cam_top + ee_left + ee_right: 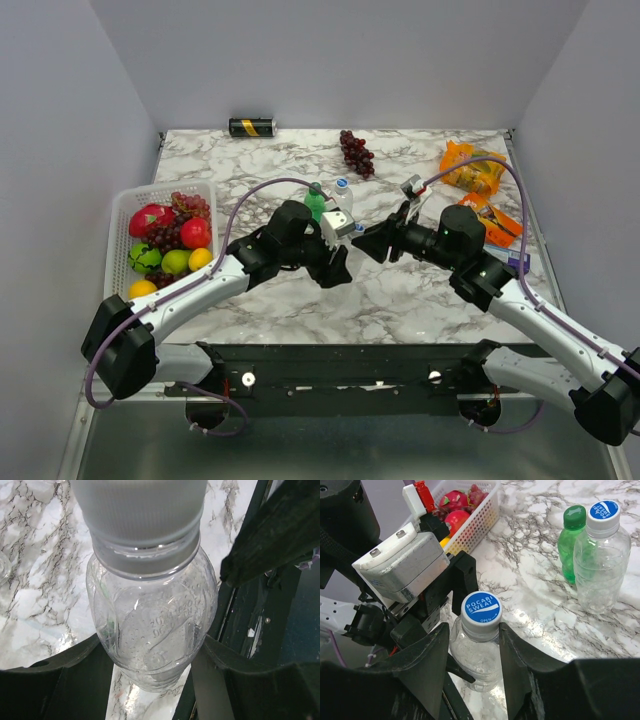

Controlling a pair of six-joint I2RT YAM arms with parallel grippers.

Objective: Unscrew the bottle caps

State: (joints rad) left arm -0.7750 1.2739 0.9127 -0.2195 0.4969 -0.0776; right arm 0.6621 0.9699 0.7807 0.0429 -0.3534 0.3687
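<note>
- Near the middle of the table [420,295], top view: the left gripper [336,262] and the right gripper [366,240] meet nose to nose. What they share is mostly hidden here. The green bottle [315,203] and the standing clear bottle [343,194] stand just behind them, toward the far edge.
- Left wrist view: the left jaws are clamped on the lower body of the held bottle [150,625]. Its cap [137,505] lies beyond the fingers.
- Right wrist view: the right jaws stand part open on either side of the blue cap. A sliver of gap shows on one side, so no firm grip is evident.
- Orientation: the long axis runs roughly up and down. The bottle is tilted, not upright like its two neighbours, and the cap points mostly upward.
- Step in hand, as judged: taking a fresh grip on the cap for a turn. The jaws should centre on the cap's side wall, close squarely and twist about the bottle's long axis. The left clamp must keep the thin body from spinning or buckling.
</note>
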